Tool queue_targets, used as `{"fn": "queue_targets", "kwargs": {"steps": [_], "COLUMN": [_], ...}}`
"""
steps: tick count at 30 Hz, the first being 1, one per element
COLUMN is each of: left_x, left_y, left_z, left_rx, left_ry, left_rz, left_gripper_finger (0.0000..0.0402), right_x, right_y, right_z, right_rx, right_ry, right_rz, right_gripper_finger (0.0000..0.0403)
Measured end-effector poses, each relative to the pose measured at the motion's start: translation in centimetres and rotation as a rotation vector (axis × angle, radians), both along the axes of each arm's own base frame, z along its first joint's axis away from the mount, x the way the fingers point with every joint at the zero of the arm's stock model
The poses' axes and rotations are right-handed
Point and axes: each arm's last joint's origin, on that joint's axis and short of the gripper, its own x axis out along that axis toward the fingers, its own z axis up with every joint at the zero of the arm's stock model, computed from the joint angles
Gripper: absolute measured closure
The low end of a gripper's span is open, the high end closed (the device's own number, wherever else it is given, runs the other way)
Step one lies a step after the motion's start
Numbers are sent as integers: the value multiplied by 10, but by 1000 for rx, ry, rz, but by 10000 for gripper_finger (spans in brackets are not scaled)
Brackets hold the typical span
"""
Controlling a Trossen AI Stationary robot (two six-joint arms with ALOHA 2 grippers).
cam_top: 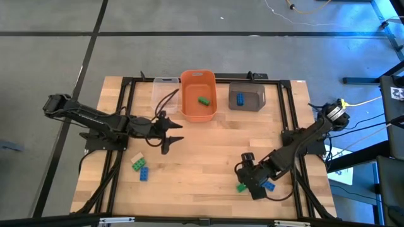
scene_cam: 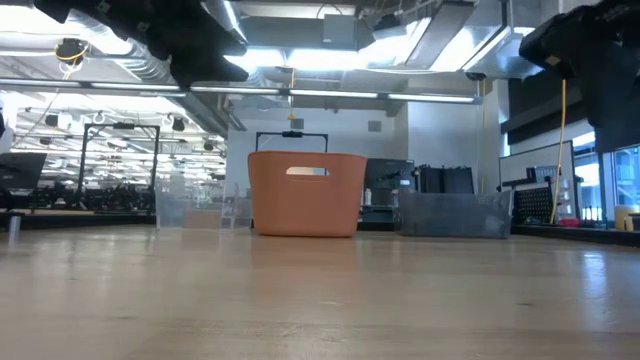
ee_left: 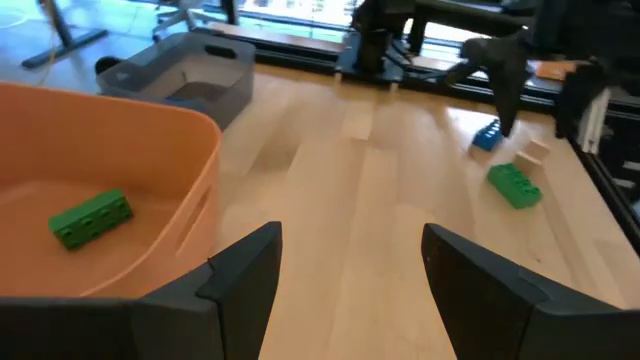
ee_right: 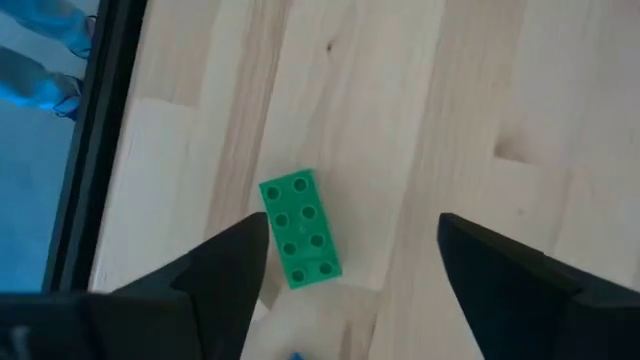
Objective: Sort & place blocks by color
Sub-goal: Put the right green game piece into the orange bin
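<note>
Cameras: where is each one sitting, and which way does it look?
High view: above the table, looking straight down; both arms show, left claw and right claw open.
Low view: at tabletop height, looking level at the orange bin; arms overhead.
Left wrist view: on the left arm, facing across the orange bin; its open fingers show.
Right wrist view: on the right arm, looking down at a green block.
Shared: high and left wrist views both show the green block in the bin.

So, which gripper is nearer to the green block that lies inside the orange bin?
The left gripper. It hovers open just beside the orange bin that holds the green block. The right gripper is far away, over the table's opposite corner.
</note>
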Motion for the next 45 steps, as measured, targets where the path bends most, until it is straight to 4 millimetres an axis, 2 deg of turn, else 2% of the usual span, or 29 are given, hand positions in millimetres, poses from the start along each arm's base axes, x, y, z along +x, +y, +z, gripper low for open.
{"fn": "queue_targets", "kwargs": {"steps": [9,23,31,37,45], "left_x": [0,0,0,0,0], "left_y": [0,0,0,0,0], "left_z": [-1,-1,-1,-1,-1], "left_rx": [2,1,1,2,3], "left_ry": [6,8,9,13,14], "left_rz": [7,3,3,4,5], "left_gripper_finger": [168,168,168,168,168], "right_x": [6,6,1,-4,4], "right_y": [3,4,15,28,39], "right_z": [-11,-11,-13,-29,-60], "right_rx": [-48,-92,-113,-98,-118], "right_ry": [-1,-43,-61,-30,1], "right_rz": [28,32,187,242,240], "right_gripper_finger": [111,111,111,111,111]}}
